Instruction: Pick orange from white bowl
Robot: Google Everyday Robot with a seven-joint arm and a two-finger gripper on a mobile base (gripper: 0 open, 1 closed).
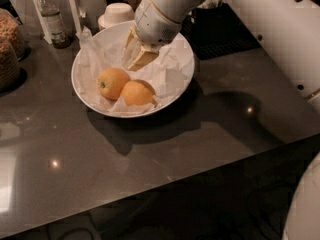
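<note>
your gripper (140,59) hangs over the back half of the white bowl (170,98), pointing down, above the crumpled paper (172,66) that lines the bowl. it touches no fruit, and whether it is apart or together you cannot tell from this view. the orange (137,93) lies inside the bowl at its front side, just in front of the gripper and lower than it. touching this one on the left, also inside the bowl, is a second orange (112,82) with a small dark stem mark. the bowl stands on a dark grey counter (200,144). behind the bowl is a small cream bowl (116,14) turned upside down, and behind the bowl to the left stands a bottle (50,19).
</note>
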